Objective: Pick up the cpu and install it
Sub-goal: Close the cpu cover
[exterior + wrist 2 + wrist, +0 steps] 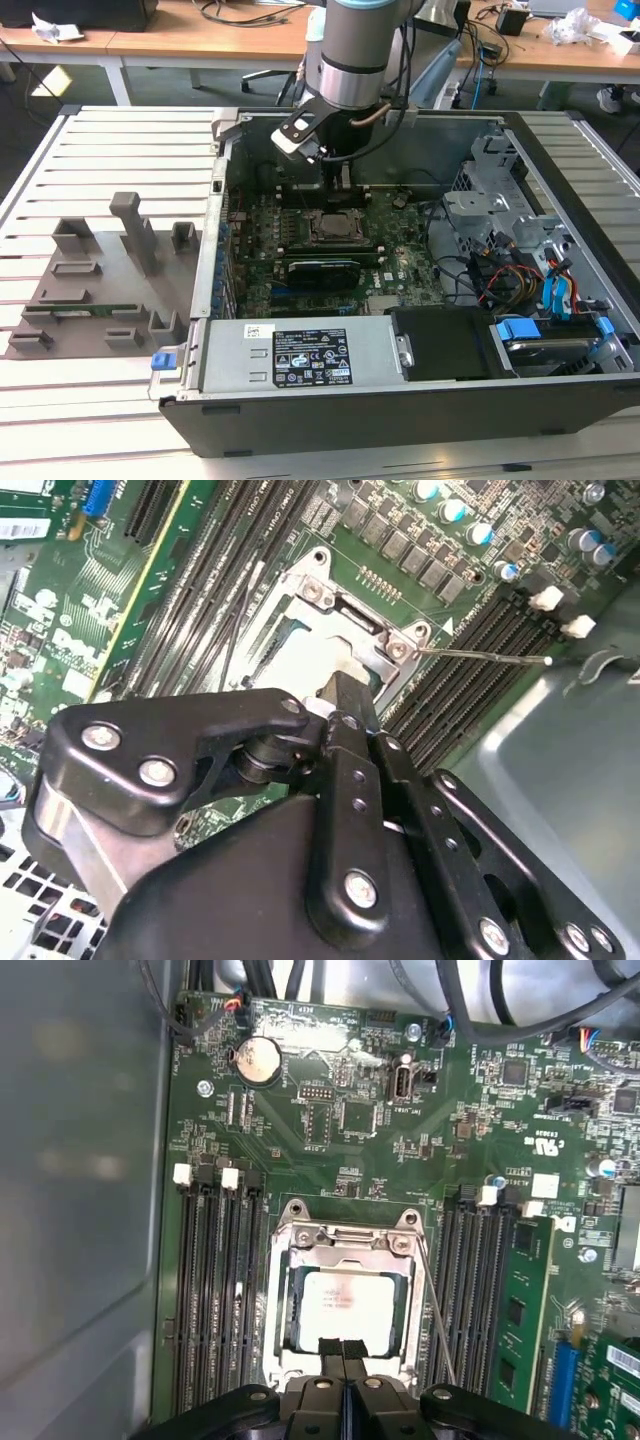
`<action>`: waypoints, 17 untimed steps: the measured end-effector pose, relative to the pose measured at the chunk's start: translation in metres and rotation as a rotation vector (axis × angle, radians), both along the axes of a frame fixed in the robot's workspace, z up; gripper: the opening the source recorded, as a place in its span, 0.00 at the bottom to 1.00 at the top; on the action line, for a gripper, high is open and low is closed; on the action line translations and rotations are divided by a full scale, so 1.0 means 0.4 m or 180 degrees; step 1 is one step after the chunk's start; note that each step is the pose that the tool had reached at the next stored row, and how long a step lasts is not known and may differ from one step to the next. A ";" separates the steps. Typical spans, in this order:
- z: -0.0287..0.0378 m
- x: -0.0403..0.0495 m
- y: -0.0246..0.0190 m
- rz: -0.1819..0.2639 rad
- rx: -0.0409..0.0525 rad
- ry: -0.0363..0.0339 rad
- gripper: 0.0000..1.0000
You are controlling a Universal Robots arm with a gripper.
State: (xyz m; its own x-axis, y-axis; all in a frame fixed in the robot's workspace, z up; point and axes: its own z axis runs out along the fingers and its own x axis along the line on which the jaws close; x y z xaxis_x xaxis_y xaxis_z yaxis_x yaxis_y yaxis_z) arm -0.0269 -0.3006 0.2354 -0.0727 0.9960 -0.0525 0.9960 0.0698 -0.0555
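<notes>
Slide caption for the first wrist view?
Shut black gripper at edge of silvery square cpu lying in metal-framed socket.

Table: pale slatted metal bench (110, 130), ribs running side to side across the exterior view.
Sitting on it, exterior view's right: open black computer case (400, 410), flat on its side, innards facing up.
Sitting on it, exterior view's left: grey holder tray (100, 290) with upright posts and slots, flat on the slats just beside the case.
</notes>
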 end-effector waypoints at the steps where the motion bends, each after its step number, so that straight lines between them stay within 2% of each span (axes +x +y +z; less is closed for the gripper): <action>1: 0.004 0.001 0.000 0.0000 0.0000 0.0002 0.11; 9: 0.028 0.001 0.000 0.0000 0.0000 0.0003 0.11; 17: 0.077 0.002 0.000 0.0000 0.0000 0.0003 0.11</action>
State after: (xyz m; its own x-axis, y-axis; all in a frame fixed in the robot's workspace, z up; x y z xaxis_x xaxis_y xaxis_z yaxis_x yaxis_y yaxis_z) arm -0.0263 -0.3006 0.2662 -0.0727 0.9960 -0.0524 0.9960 0.0698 -0.0563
